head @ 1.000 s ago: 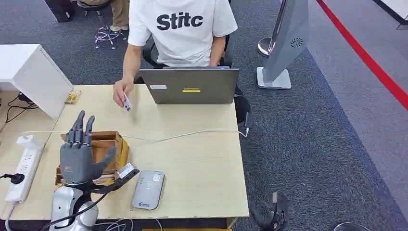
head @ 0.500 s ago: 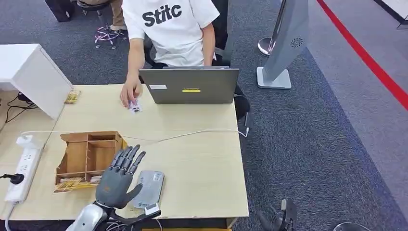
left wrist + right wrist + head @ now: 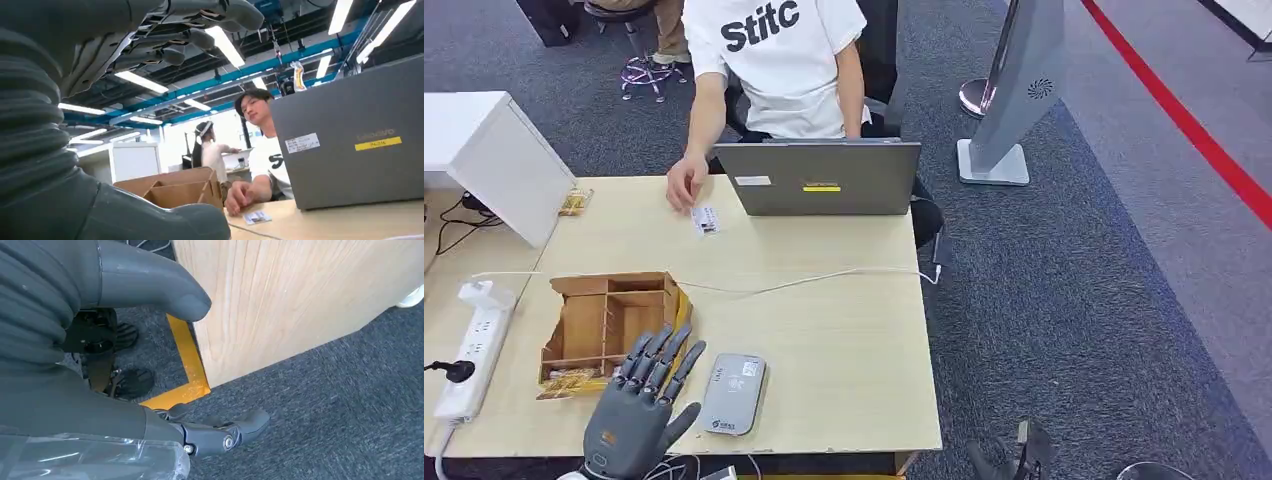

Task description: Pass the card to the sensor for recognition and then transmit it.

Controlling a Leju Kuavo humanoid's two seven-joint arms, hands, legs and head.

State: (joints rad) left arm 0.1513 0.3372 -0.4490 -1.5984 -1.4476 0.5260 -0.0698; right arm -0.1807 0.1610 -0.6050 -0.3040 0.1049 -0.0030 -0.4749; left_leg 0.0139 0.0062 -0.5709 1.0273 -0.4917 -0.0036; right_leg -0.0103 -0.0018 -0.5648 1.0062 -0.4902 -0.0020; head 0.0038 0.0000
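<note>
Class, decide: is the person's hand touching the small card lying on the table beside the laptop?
Apart. In the head view, bare tabletop shows between the person's hand and the card; the left wrist view also shows the card lying clear of it.

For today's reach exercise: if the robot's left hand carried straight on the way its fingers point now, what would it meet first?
Probably the wooden organizer box: the left hand is open, fingers aimed up-table at the box's near right corner. Its height above the table is unclear, so it might pass over.

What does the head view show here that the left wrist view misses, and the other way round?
Head view alone: the grey sensor flat near the table's front edge, the white power strip, and the left hand empty with fingers spread. Left wrist view alone: ceiling lights. Both: the card lying by the person's hand, the laptop, the wooden organizer.
</note>
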